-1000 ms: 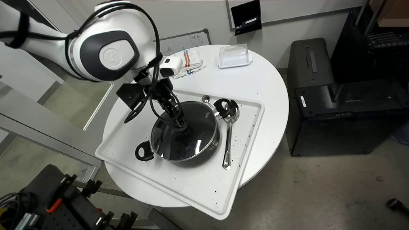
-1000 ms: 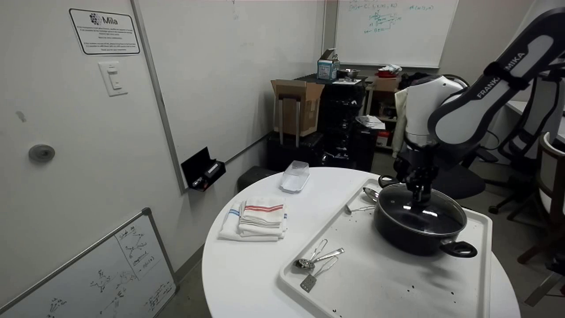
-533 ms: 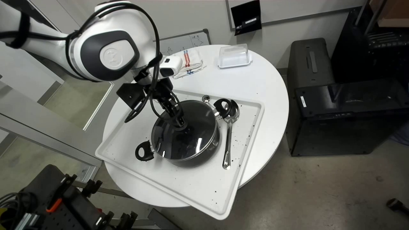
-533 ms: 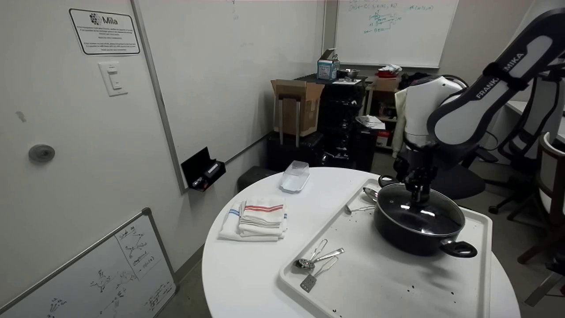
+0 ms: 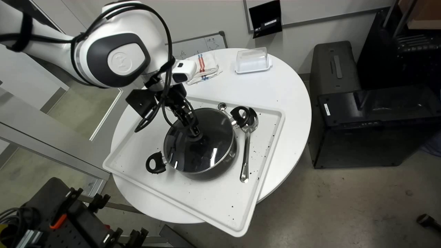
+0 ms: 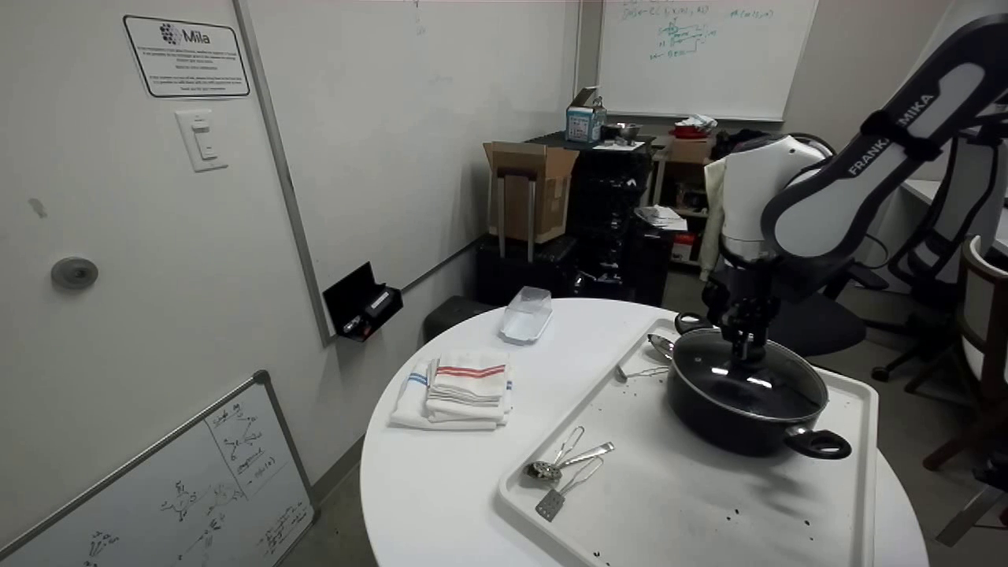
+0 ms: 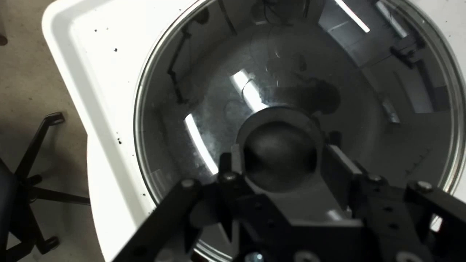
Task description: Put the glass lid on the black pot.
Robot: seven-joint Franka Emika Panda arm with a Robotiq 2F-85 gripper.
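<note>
The glass lid (image 5: 217, 124) lies over the black pot (image 5: 215, 174) and covers its mouth. In an exterior view the lid (image 6: 776, 394) meets the rim of the pot (image 6: 713, 425) and looks level. My gripper (image 5: 195, 132) is above the lid's middle, also seen in an exterior view (image 6: 747, 346). In the wrist view the fingers of my gripper (image 7: 282, 160) stand on both sides of the dark round knob (image 7: 280, 145), with a thin gap at each side. The wrist view shows the lid's glass (image 7: 222, 98) large; the pot is mostly hidden under it.
A white tray (image 5: 220, 215) under the pot lies on a round white table (image 5: 293, 103). A metal ladle (image 5: 245, 155) lies close beside the pot handle. Small utensils (image 6: 563, 472) lie at a tray corner. Folded towels (image 6: 465, 394) and a clear-lidded dish (image 6: 526, 316) stand on the table.
The lid and my gripper have shifted very slightly together, a few pixels to the left in an exterior view. The pot and tray have stayed still.
</note>
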